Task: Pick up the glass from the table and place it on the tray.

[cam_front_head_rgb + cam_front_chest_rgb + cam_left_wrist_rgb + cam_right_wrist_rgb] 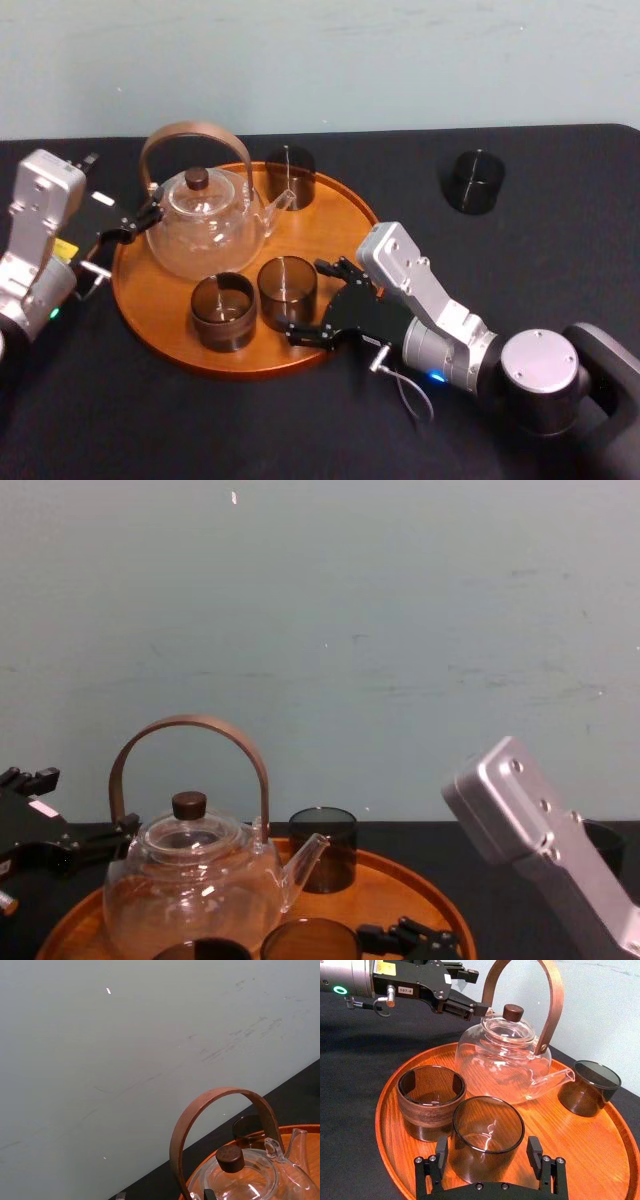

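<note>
Right gripper (488, 1146) spread wide; smoky cylindrical glass (287, 290) upright between its fingers, on round orange-brown wooden tray (580, 1145). Back out straight and level; brown-banded cup (431, 1100) stands just beside one finger. Left gripper (130, 225) idle, spread.

The left arm (35, 235) and right arm (440, 320) have silver-grey housings. The right gripper (312, 300) is black, screw-studded, with a thin grey cable (412, 392) looping beside its wrist. The left gripper (145, 220) is black with a yellow label (382, 966); a green ring light (340, 990) glows at its wrist.
</note>
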### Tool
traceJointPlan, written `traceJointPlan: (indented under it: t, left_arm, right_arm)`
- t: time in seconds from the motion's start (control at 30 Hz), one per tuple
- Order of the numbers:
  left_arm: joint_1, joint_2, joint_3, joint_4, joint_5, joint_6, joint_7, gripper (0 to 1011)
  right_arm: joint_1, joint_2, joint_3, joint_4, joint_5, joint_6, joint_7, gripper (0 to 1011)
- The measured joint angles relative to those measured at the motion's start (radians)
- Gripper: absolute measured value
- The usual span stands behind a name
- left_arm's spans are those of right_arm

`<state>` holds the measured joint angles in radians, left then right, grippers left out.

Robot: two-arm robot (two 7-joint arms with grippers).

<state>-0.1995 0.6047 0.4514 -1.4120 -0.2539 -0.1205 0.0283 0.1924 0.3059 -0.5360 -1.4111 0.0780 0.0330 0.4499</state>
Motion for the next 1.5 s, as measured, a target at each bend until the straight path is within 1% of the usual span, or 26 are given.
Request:
traceJointPlan:
  t: [0.37,0.7,0.93,1.27,1.47,1.5]
  left_arm:
    - [0.0,0.0,0.0,0.0,0.0,0.0,0.0,1010]
    - [0.0,0.0,0.0,0.0,0.0,0.0,0.0,1009]
    - [0.0,0.0,0.0,0.0,0.0,0.0,0.0,1010]
    - [0.0,0.0,0.0,0.0,0.0,0.0,0.0,1010]
    - [0.0,0.0,0.0,0.0,0.0,0.0,0.0,1009]
    - [0.0,0.0,0.0,0.0,0.0,0.0,0.0,1009]
  right_arm:
    - [-0.024,0.017,0.008,-0.02,0.01,0.001,-0.001,1002]
    - [-0.05,0.034,0.022,-0.038,0.026,-0.009,-0.001,1002]
    - [-0.08,0.054,0.041,-0.07,0.039,-0.017,-0.007,1002]
    - [-0.109,0.075,0.058,-0.108,0.048,-0.024,-0.011,1002]
    - [-0.132,0.089,0.082,-0.127,0.054,-0.03,-0.027,1002]
    - [-0.14,0.094,0.093,-0.132,0.058,-0.031,-0.033,1002]
